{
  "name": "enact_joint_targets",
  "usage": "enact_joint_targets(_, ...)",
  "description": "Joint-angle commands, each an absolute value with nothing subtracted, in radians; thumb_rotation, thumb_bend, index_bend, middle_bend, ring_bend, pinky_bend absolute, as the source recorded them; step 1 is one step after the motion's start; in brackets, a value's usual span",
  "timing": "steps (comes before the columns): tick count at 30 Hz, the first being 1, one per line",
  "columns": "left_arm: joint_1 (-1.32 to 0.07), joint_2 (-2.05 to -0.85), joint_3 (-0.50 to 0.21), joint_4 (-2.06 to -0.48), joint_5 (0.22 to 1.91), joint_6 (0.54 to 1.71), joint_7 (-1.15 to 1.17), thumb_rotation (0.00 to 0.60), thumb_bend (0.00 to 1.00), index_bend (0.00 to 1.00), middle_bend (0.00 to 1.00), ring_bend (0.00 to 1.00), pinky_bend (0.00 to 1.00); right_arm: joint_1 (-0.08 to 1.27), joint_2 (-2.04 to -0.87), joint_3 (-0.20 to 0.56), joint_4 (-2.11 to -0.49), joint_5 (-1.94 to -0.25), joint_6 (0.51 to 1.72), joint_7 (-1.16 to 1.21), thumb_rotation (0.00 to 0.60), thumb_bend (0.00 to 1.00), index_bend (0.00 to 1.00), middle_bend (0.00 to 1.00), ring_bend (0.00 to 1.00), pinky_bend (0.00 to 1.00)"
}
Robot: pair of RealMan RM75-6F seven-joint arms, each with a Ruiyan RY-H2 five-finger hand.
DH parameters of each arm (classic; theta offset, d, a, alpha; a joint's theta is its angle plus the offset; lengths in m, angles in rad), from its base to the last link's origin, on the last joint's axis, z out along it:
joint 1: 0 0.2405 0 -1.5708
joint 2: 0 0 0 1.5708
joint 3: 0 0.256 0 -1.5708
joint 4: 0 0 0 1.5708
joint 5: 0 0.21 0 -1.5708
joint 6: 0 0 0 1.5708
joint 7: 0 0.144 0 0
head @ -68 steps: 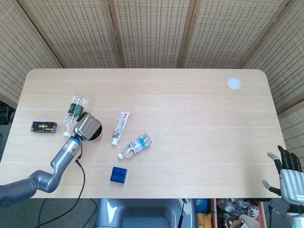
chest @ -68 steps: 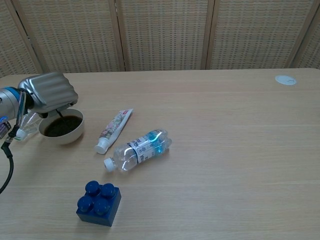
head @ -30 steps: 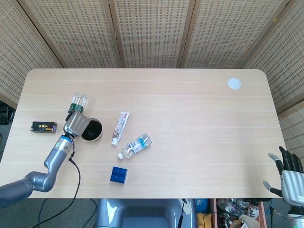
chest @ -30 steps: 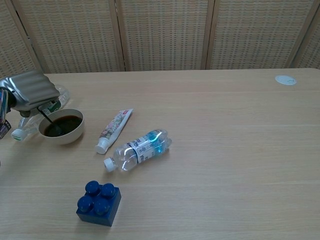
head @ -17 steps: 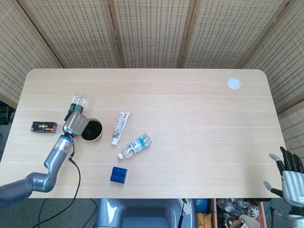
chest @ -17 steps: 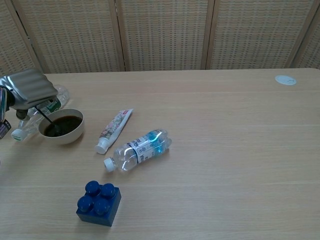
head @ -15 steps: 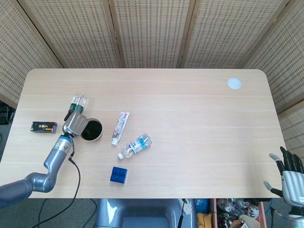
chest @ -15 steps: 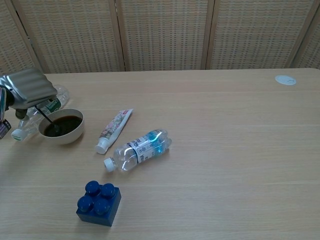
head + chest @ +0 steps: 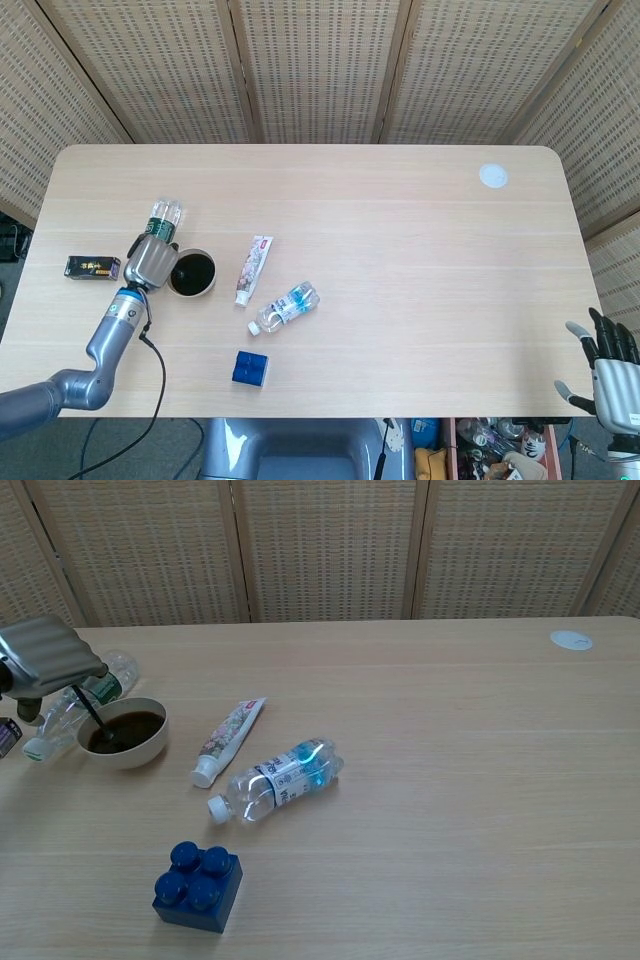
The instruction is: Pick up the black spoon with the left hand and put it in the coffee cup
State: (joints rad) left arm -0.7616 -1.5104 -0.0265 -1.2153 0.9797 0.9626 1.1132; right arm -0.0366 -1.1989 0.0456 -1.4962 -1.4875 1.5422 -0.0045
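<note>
The coffee cup is a white bowl-shaped cup full of dark coffee, at the table's left; it also shows in the head view. The thin black spoon stands slanted in it, bowl end in the coffee, handle rising to the left. My left hand hovers just left of and above the cup, its fingers curled down over the handle's top, still holding it. In the head view the left hand sits against the cup's left rim. My right hand hangs off the table's lower right corner, fingers apart and holding nothing.
A green-label bottle lies just behind the left hand, and a black box to its left. A toothpaste tube, a clear water bottle and a blue block lie right of the cup. A white disc sits far right.
My left hand has drawn left and slightly up, off the cup's top to its left rim. The spoon's handle tilted left with it; its bowl end stays in the coffee.
</note>
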Motion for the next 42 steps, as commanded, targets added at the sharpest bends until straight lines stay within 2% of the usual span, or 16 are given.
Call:
enact_joint_targets(1, -0.757, -1.504, -0.026, -1.228, 0.972, 0.973, 1.115, 0.6, 0.15, 0.35, 0.88, 0.8, 0.72, -0.037, -1.199, 0.045, -1.496, -1.488, 1.543, -0.004, 0.6, 0.19, 0.22, 0.08, 0.0, 0.0)
enact_joint_targets(8, -0.741, -1.484, -0.034, -1.265, 0.951, 0.993, 1.085, 0.6, 0.13, 0.28, 0.88, 0.8, 0.72, -0.038, -1.198, 0.046, -1.495, -1.489, 1.547, -0.001, 0.6, 0.19, 0.22, 0.08, 0.0, 0.0)
enact_joint_targets(11, -0.719, -1.468, -0.051, -1.297, 0.969, 1.036, 1.017, 0.6, 0.13, 0.28, 0.86, 0.8, 0.72, -0.037, -1.197, 0.047, -1.494, -1.491, 1.546, 0.0, 0.6, 0.19, 0.22, 0.08, 0.0, 0.0)
enact_joint_targets(17, -0.639, -1.377, -0.072, -1.457, 1.003, 1.116, 0.819, 0.6, 0.13, 0.24, 0.81, 0.76, 0.72, -0.032, -1.197, 0.048, -1.494, -1.494, 1.543, 0.001, 0.6, 0.19, 0.22, 0.08, 0.0, 0.0)
enact_joint_targets(23, -0.543, -1.278, -0.056, -1.599, 1.072, 1.206, 0.639, 0.6, 0.13, 0.19, 0.64, 0.63, 0.7, -0.026, -1.197, 0.05, -1.495, -1.499, 1.54, 0.001, 0.6, 0.19, 0.22, 0.08, 0.0, 0.0)
enact_joint_targets(28, -0.446, -1.217, -0.022, -1.669, 1.152, 1.298, 0.484, 0.6, 0.13, 0.12, 0.42, 0.43, 0.64, -0.019, -1.196, 0.053, -1.499, -1.504, 1.536, -0.002, 0.6, 0.19, 0.22, 0.08, 0.0, 0.0)
enact_joint_targets(31, -0.397, -1.187, -0.009, -1.708, 1.169, 1.332, 0.399, 0.6, 0.13, 0.06, 0.3, 0.3, 0.53, -0.015, -1.195, 0.053, -1.501, -1.507, 1.535, -0.003, 0.6, 0.19, 0.22, 0.08, 0.0, 0.0)
enact_joint_targets(36, -0.305, -1.151, 0.022, -1.736, 1.236, 1.426, 0.268, 0.6, 0.13, 0.01, 0.09, 0.07, 0.28, -0.008, -1.197, 0.053, -1.505, -1.517, 1.532, -0.005, 0.6, 0.19, 0.22, 0.08, 0.0, 0.0)
enact_joint_targets(39, -0.253, -1.149, 0.045, -1.729, 1.285, 1.479, 0.201, 0.6, 0.13, 0.0, 0.01, 0.0, 0.14, -0.003, -1.198, 0.053, -1.507, -1.524, 1.532, -0.006, 0.6, 0.19, 0.22, 0.08, 0.0, 0.0)
enact_joint_targets(42, -0.209, -1.157, 0.065, -1.713, 1.324, 1.525, 0.158, 0.6, 0.13, 0.0, 0.0, 0.0, 0.01, 0.002, -1.2, 0.054, -1.508, -1.532, 1.533, -0.008, 0.6, 0.19, 0.22, 0.08, 0.0, 0.0)
